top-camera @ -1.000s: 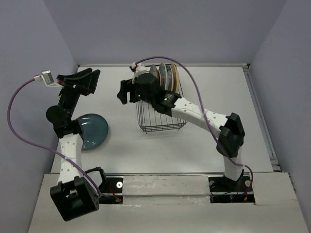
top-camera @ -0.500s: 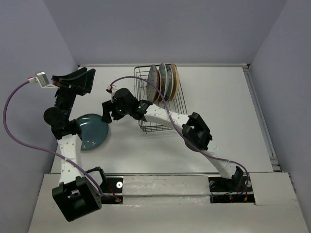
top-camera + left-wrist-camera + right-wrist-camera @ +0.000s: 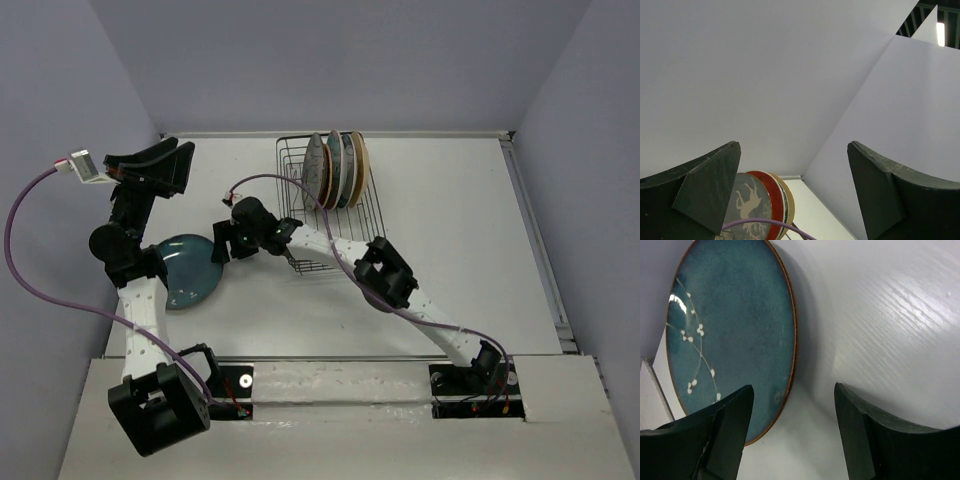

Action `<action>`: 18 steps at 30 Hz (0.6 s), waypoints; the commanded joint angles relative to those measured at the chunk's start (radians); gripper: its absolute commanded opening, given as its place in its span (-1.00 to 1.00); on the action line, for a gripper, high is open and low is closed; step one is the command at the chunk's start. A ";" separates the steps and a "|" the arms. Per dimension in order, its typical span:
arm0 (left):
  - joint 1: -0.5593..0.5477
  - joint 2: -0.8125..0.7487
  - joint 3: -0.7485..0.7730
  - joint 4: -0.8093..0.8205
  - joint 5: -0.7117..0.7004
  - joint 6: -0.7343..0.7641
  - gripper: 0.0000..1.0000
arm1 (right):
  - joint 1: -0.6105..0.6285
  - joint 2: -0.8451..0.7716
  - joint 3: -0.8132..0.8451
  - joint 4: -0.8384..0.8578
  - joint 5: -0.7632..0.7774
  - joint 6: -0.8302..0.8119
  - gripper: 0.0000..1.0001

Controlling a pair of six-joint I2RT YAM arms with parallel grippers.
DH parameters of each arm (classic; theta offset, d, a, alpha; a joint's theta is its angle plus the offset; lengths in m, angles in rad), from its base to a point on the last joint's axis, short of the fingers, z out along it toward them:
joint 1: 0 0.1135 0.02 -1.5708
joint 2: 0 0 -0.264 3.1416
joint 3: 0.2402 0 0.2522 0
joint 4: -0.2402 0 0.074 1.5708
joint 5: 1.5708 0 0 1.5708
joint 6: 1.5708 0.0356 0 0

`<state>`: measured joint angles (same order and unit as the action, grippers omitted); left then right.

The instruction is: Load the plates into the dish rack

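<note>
The left end effector (image 3: 170, 165) is raised at the far left, its fingers spread wide and empty. Its wrist view takes in mostly wall, so it appears parked out of the way rather than working.

Below it, the teal plate (image 3: 190, 270) lies flat on the bench (image 3: 450, 200), partly under the left arm (image 3: 135, 255). It is the only plate seen outside the rack. Being flat, it offers no edge to pinch from above, which is probably why the right end effector (image 3: 792, 390) comes in low from the side. Its fingers are apart and hold nothing, and they straddle the plate's right rim. The wrist view shows a strip of bare bench between the right finger and the rim.

The rack (image 3: 290, 170) stands further right, well apart from the teal plate. Several plates (image 3: 335, 170) stand on edge in its far dividers, and the near slots look free.

The right arm (image 3: 385, 275) stretches across the rack's near end, and its purple cable (image 3: 290, 185) loops over the wires. Both may crowd the way back to a slot. The left arm over the teal plate's left side could hinder lifting it.
</note>
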<state>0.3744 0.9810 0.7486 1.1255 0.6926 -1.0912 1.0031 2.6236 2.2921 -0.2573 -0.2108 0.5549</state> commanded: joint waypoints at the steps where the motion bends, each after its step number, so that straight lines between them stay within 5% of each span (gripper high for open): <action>1: 0.008 -0.008 0.028 0.085 0.019 -0.010 0.98 | 0.009 0.058 0.093 0.013 -0.041 0.063 0.39; 18: 0.037 0.008 0.021 0.077 0.015 -0.032 0.98 | 0.019 0.107 -0.059 0.288 -0.225 0.270 -0.05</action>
<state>0.4015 1.0050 0.7486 1.1332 0.6983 -1.1194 1.0092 2.6923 2.2608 -0.0441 -0.3809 0.7750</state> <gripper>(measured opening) 0.990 0.513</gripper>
